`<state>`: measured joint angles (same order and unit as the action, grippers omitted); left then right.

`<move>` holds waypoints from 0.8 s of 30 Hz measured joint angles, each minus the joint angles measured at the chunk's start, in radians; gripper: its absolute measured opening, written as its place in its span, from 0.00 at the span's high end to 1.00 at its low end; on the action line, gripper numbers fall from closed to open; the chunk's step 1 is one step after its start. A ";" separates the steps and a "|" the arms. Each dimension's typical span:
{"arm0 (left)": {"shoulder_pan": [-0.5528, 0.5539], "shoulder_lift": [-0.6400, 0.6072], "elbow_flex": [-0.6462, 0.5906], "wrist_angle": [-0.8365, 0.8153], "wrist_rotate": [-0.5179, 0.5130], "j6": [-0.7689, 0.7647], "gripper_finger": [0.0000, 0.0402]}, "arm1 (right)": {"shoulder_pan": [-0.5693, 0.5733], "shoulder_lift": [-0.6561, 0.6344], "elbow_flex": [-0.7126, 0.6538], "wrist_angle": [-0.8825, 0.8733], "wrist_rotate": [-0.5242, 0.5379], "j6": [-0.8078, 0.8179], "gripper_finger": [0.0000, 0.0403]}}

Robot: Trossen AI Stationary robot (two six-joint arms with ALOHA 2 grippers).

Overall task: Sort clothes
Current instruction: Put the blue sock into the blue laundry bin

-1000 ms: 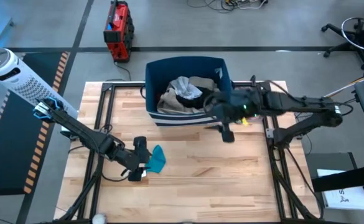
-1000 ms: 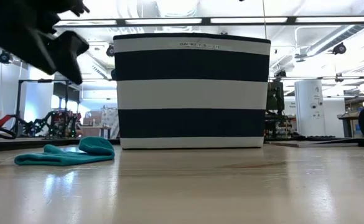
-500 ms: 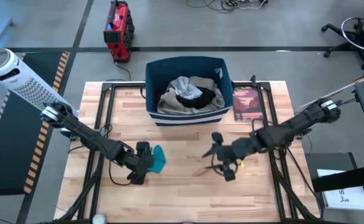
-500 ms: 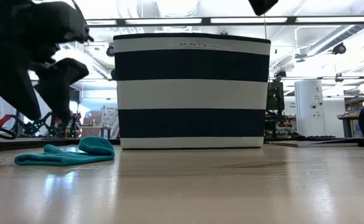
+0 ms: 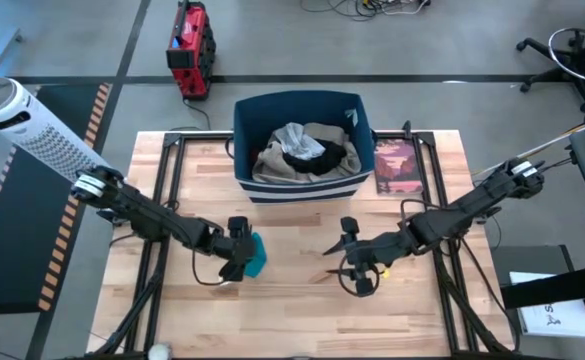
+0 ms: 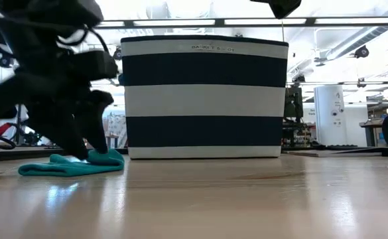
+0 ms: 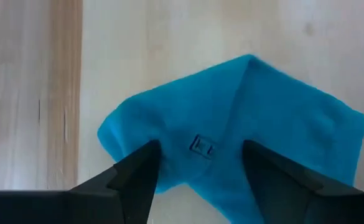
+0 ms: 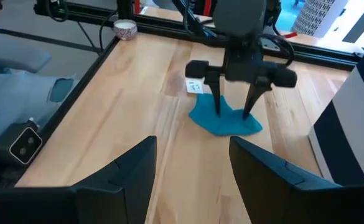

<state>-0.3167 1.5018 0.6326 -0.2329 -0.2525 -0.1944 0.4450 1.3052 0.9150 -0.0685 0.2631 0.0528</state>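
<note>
The teal piece [image 5: 255, 255] lay on the table [image 5: 302, 300] in front of the navy striped bin [image 5: 302, 150], toward its left. The left gripper [image 5: 240, 250] stood over that piece, fingers [image 7: 132, 180] spread and planted on either side of the cloth. The right gripper [image 5: 350, 255] hovered in front of the bin, fingers apart, holding nothing. Khaki, grey and black garments [image 5: 302, 150] filled the bin.

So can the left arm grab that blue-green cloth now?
Probably yes. The left tool is open, right over the blue-green cloth, one finger on each side, and nothing else lies between them.
</note>
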 joint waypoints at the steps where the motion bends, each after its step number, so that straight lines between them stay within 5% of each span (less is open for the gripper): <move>1: 0.008 0.011 -0.003 0.007 0.001 0.001 0.46 | 0.000 0.000 0.000 -0.002 0.000 0.000 0.54; 6: 0.017 0.044 -0.002 0.031 -0.008 0.002 0.58 | 0.000 0.004 0.000 -0.004 0.001 -0.001 0.54; 13: 0.018 0.006 0.028 -0.020 -0.025 0.028 0.96 | 0.000 0.004 0.000 -0.007 0.003 0.000 0.54; 24: 0.020 -0.237 0.176 -0.091 -0.056 0.050 0.98 | 0.000 -0.002 0.000 -0.008 0.002 -0.002 0.54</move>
<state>-0.2962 1.2648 0.8088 -0.3240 -0.3087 -0.1440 0.4450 1.3037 0.9150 -0.0769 0.2655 0.0513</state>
